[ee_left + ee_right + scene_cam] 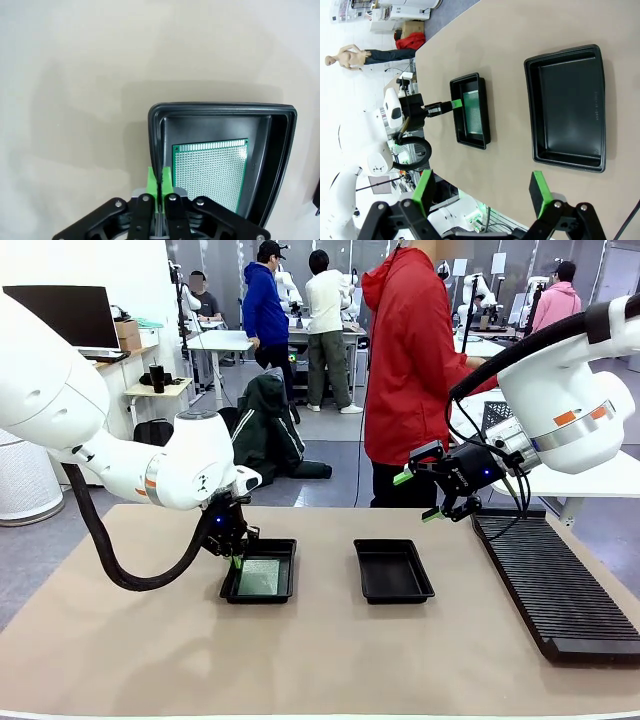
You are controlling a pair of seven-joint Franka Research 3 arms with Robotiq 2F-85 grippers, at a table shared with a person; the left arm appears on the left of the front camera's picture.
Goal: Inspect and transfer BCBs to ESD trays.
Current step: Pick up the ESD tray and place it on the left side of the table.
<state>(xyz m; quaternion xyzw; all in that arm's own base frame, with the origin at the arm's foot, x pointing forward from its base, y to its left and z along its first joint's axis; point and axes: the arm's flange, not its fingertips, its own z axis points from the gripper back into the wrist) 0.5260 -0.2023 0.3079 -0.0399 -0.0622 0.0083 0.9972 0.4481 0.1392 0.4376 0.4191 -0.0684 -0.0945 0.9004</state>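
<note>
Front: L gripper [236, 560] is down at left rim of L tray [291, 570], jaws shut. Board [260, 578] lies flat inside L tray. R tray [393, 575], just right of L tray, has a bare floor. R gripper [417, 496] hangs high, well right of L tray, jaws wide, holding nothing. Rack [550, 580] sits further right; person [410, 370] in red stands at far side. L wrist: pads [151, 181] are pressed together right at L tray's rim; pinching it. Board is green w/ a hole grid. R wrist: both trays lie beyond the open fingers [424, 187]. Prob. step: first board placed. Next calls for L gripper to keep its grip and shift L tray, then another board for R tray. No legible writing; mark on R tray floor too small.
</note>
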